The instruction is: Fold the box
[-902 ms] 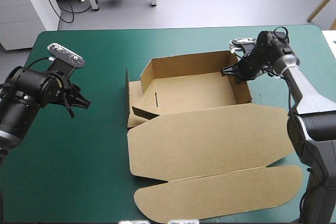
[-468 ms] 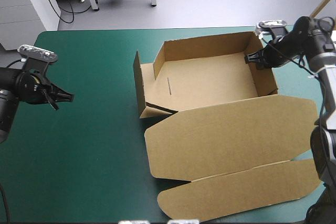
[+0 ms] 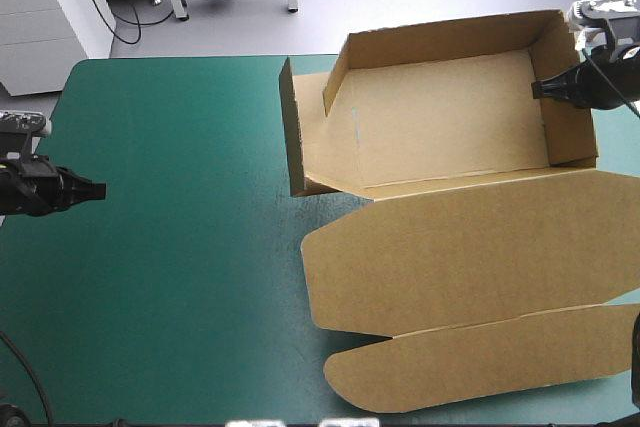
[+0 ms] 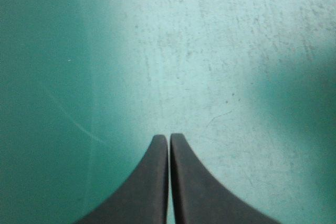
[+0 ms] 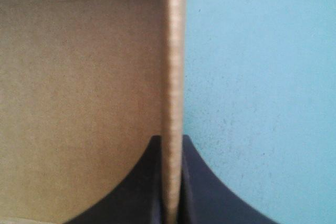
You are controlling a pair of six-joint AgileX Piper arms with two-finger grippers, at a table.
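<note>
The brown box [image 3: 445, 117] is an open tray at the table's far right, its far wall past the far edge and its long lid [image 3: 460, 262] held up off the table toward the near side. My right gripper [image 3: 541, 90] is shut on the tray's right wall; in the right wrist view that wall's edge [image 5: 172, 77] runs straight up from between the gripper [image 5: 170, 145], box floor on one side, teal-green cover on the other. My left gripper [image 3: 98, 189] hangs shut at the table's left edge, far from the box; its fingers [image 4: 169, 142] meet over bare cover.
The lid's end flap [image 3: 480, 367] reaches close to the table's near edge at the right. A short loose side wall [image 3: 291, 127] stands upright at the tray's left end. Teal-green cover [image 3: 180, 247] lies between my left gripper and the box.
The right gripper has lifted the box up and to the right. The left arm has drawn back to the table's left edge.
</note>
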